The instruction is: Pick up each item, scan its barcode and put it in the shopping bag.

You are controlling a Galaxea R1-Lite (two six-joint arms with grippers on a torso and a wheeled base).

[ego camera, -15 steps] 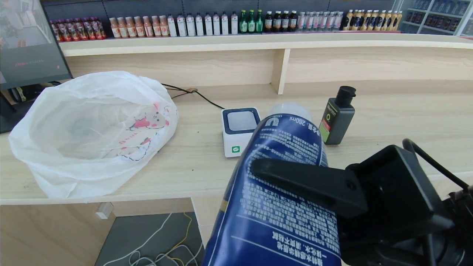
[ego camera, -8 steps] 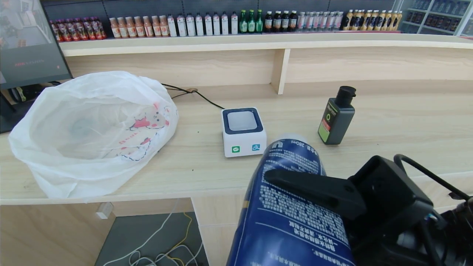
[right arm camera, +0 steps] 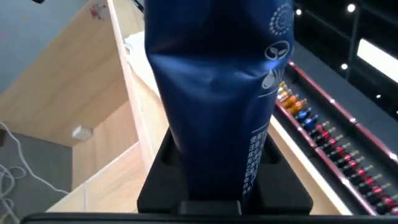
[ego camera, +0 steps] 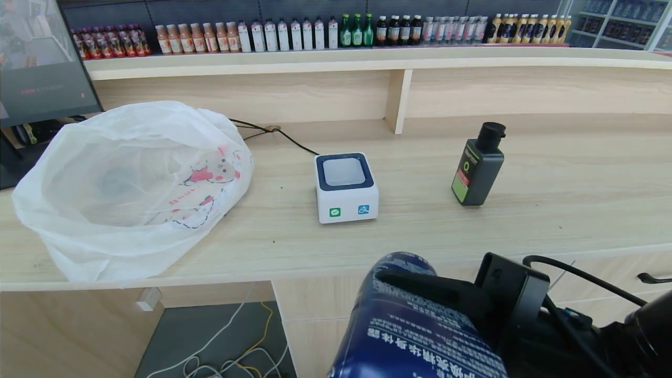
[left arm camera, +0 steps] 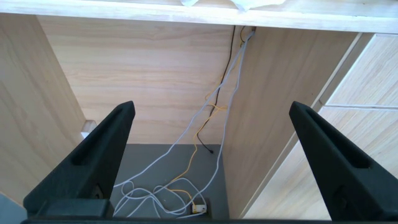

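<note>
Early days, I'd say: the shopping bag (ego camera: 131,189) on the left of the worktop (ego camera: 551,210) looks empty. Left gripper (left arm camera: 211,115) hangs below the worktop, jaws spread, nothing in them. Scanner (ego camera: 345,186) sits mid-worktop. Right gripper (ego camera: 407,294) has its jaws clamped on the blue tube (ego camera: 420,341), low in front of the worktop edge. The dark bottle (ego camera: 478,168) stands untouched further right.

The right gripper (ego camera: 415,294), clamped on the blue tube (ego camera: 420,341), has pulled down toward the bottom edge of the head view. The tube's top has dropped from beside the scanner (ego camera: 345,186) to lower centre, so the scanner's right side, covered before, now shows in full.
</note>
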